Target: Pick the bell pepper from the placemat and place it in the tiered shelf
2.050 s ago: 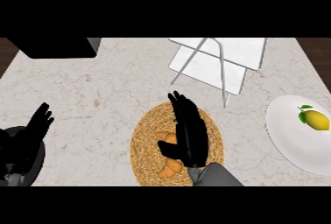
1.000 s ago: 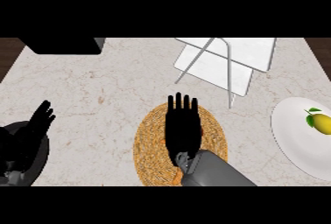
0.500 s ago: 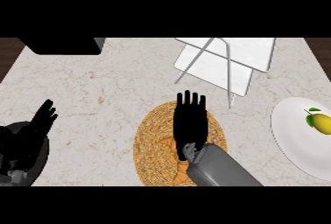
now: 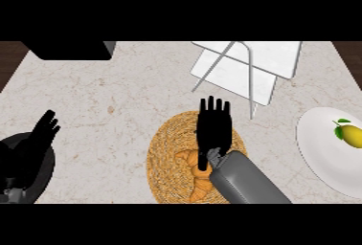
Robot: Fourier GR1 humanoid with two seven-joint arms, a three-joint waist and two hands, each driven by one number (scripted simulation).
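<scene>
- Bell pepper: not in view; orange-brown croissants lying on the woven round placemat, partly hidden under the right robot hand and its grey forearm; only portions show beside the wrist and below it.
- Right robot hand: flat above the placemat, fingers straight and spread, pointing toward the shelf; open, not curled round the pepper. Contact between palm and pepper cannot be confirmed, as the hand covers that area.
- Placemat: sits near the middle of the bench, between the dark pan at left and the white plate at right.
- Tiered shelf: white panels on a thin metal frame, at the far edge of the bench, beyond the fingertips and apart from them. No item visible on it.
- White plate: at the right edge, carrying a yellow lemon with a green leaf; not part of the task.
- Left robot hand: open, fingers up, resting at the left edge above a dark pan.
- Progress, as judged: early stage. The pepper is not grasped and not lifted. Remaining: close on the pepper, raise it, carry it to the shelf, release.
</scene>
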